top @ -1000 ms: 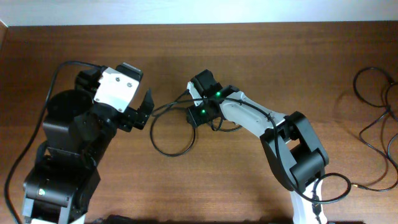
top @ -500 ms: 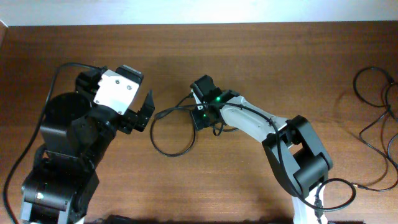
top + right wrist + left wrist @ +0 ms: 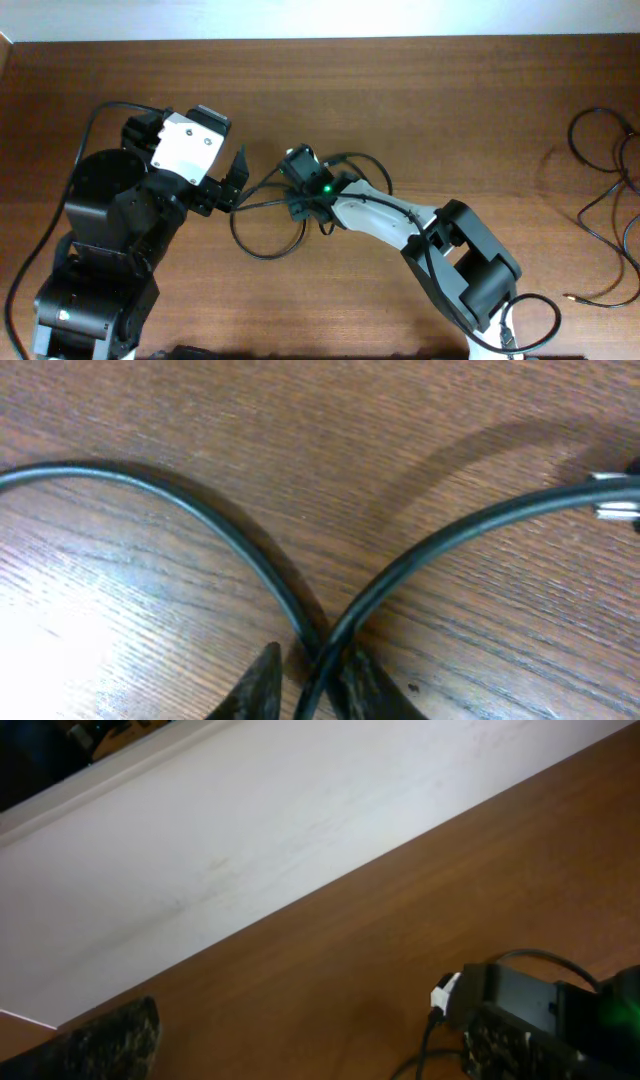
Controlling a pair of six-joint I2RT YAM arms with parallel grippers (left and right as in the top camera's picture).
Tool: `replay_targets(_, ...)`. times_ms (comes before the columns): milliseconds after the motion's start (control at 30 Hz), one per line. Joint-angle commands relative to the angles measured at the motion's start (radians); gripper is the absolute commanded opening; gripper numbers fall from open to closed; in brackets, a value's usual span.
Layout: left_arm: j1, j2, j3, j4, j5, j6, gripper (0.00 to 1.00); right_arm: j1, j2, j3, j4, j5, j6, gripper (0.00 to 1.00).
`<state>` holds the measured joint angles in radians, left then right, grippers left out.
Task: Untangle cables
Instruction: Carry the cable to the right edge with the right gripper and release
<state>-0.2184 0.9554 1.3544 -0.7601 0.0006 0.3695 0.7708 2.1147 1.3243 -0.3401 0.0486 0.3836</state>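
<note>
A thin black cable lies in a loop [image 3: 262, 243] on the wooden table at the middle. My right gripper [image 3: 299, 197] reaches over its top and is shut on the cable. In the right wrist view two strands of it cross [image 3: 318, 643] between the fingertips [image 3: 315, 682], and a metal plug end [image 3: 617, 495] shows at the right edge. My left gripper [image 3: 234, 181] is open and empty just left of the loop. In the left wrist view its fingers [image 3: 305, 1055] are spread wide, with the right gripper's body [image 3: 560, 1015] beyond them. More cables [image 3: 603, 170] lie loosely at the far right.
The two arms' bases take up the lower left [image 3: 95, 290] and lower right [image 3: 480, 270]. A pale wall strip [image 3: 320, 15] runs along the table's far edge. The thick black wire [image 3: 100, 115] on the left arm curves off its back.
My right gripper has moved left toward the left gripper, pulling the cable loop along with it. The left arm has hardly moved.
</note>
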Motion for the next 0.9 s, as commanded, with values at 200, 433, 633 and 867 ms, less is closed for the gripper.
replay_targets(200,0.003,-0.01,0.02,0.002,0.012,-0.017,0.99,-0.026,0.192,-0.169,-0.065,-0.093,0.086,0.04)
replay_targets(433,0.003,-0.006,0.02,0.002,0.012,-0.017,0.99,-0.305,-0.064,0.183,-0.455,-0.085,-0.161,0.04)
replay_targets(633,0.003,0.019,0.02,0.002,0.012,-0.017,0.99,-0.622,-0.076,0.872,-0.927,0.175,-0.354,0.04)
replay_targets(867,0.003,0.049,0.02,-0.002,0.046,-0.017,0.99,-1.219,-0.079,1.194,-1.144,0.052,-0.255,0.04)
